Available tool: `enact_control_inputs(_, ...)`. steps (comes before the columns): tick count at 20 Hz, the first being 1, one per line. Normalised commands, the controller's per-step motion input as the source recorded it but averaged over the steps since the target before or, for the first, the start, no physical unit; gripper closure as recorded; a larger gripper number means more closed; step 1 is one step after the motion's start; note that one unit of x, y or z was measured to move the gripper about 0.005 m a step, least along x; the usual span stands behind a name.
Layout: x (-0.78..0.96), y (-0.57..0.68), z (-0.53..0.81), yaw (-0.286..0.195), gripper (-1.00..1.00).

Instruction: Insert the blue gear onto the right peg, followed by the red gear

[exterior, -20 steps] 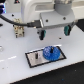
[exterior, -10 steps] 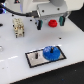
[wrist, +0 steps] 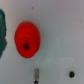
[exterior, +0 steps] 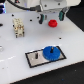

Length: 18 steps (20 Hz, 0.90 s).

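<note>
The white table (exterior: 15, 60) fills most of the exterior view, and above its far edge hangs the Panda arm's white wrist housing (exterior: 52, 6), with the gripper (exterior: 51, 17) below it, low over the table. Its jaws are wide open: the exterior view shows the green fingers well apart, and the wrist view shows one at its left edge. On the near part of the table lies the grey black-edged plate (exterior: 36, 59), set at a slant. The blue gear (exterior: 50, 53) sits on the plate's end toward the exterior view's right, flat, fitted over the right peg, whose dark tip shows through the gear's centre hole; a thin dark pin (exterior: 38, 55) shows on the plate just beside the gear. Toward the exterior view's left stands a small cream block-like object (exterior: 19, 27), well apart from the plate. The red gear (exterior: 51, 23) lies on the table directly under the gripper; in the wrist view it rests flat, dark centre hole visible.
</note>
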Motion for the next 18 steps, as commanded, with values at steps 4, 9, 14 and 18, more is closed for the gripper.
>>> enact_control_inputs(4,-0.45,0.34,-0.18,0.0,-1.0)
enact_control_inputs(9,-0.4,0.25,-0.31,0.0,-1.0)
enact_control_inputs(14,-0.34,0.12,-0.38,0.0,-1.0)
enact_control_inputs(18,-0.35,0.05,-0.4,0.0,-1.0)
